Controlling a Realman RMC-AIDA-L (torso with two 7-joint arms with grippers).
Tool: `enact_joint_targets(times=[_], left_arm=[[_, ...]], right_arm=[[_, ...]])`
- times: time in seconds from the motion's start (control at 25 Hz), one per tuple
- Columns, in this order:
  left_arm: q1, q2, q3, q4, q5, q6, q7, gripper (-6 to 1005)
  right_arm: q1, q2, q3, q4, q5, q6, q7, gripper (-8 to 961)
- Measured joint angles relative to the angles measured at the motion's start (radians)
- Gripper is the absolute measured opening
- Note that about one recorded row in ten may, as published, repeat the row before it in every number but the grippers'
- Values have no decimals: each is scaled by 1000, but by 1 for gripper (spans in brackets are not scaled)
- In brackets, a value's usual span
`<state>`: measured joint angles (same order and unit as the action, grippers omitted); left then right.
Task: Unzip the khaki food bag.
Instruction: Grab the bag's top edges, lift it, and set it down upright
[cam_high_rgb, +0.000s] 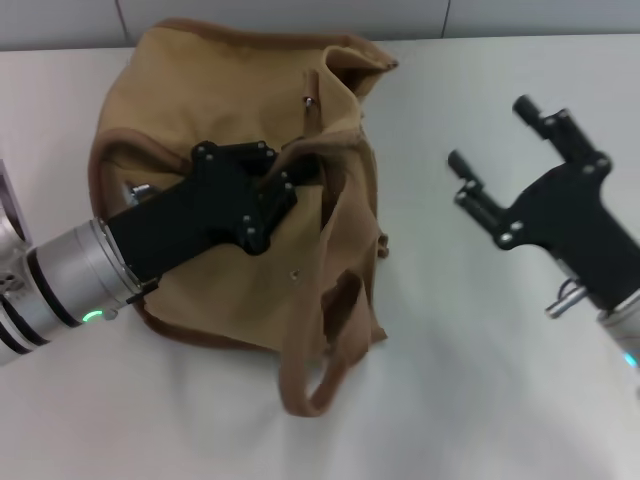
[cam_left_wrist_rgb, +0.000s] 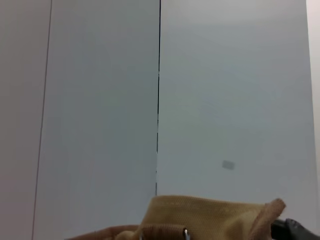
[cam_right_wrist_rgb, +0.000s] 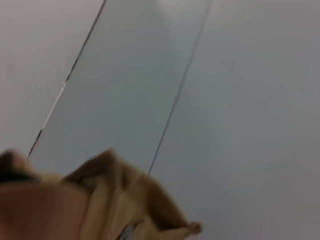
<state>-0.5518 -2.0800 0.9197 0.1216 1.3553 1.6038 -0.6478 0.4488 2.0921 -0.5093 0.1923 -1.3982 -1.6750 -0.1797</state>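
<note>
The khaki food bag (cam_high_rgb: 210, 90) lies slumped on the white table, its tan strap handles (cam_high_rgb: 335, 330) trailing toward me. A small metal zipper pull (cam_high_rgb: 308, 101) shows near its top seam. My left gripper (cam_high_rgb: 285, 180) grips the bag's brown edge, at the dark opening along the top. My right gripper (cam_high_rgb: 497, 145) is open and empty, hovering over the table to the right of the bag, apart from it. The bag's upper edge also shows in the left wrist view (cam_left_wrist_rgb: 210, 215) and in the right wrist view (cam_right_wrist_rgb: 100, 200).
The white table (cam_high_rgb: 480, 380) carries the bag. A grey panelled wall (cam_left_wrist_rgb: 225, 100) stands behind the table's far edge. A silver snap (cam_high_rgb: 137, 189) shows on the bag beside my left arm.
</note>
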Motion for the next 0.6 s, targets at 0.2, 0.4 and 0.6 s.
enact_joint_targets(times=[0.2,0.4,0.6], left_arm=[[-12,0,1,-25,4,-1,3,83],[-14,0,3,-40,8,-2,4,83],[-14,0,4,-45,9,-2,4,83]], right_arm=[[40,0,3,86,-4,85,-198,654],[71,0,44,166,-10,167,-415,651],[78,0,130,199,-117,212,-507,647]])
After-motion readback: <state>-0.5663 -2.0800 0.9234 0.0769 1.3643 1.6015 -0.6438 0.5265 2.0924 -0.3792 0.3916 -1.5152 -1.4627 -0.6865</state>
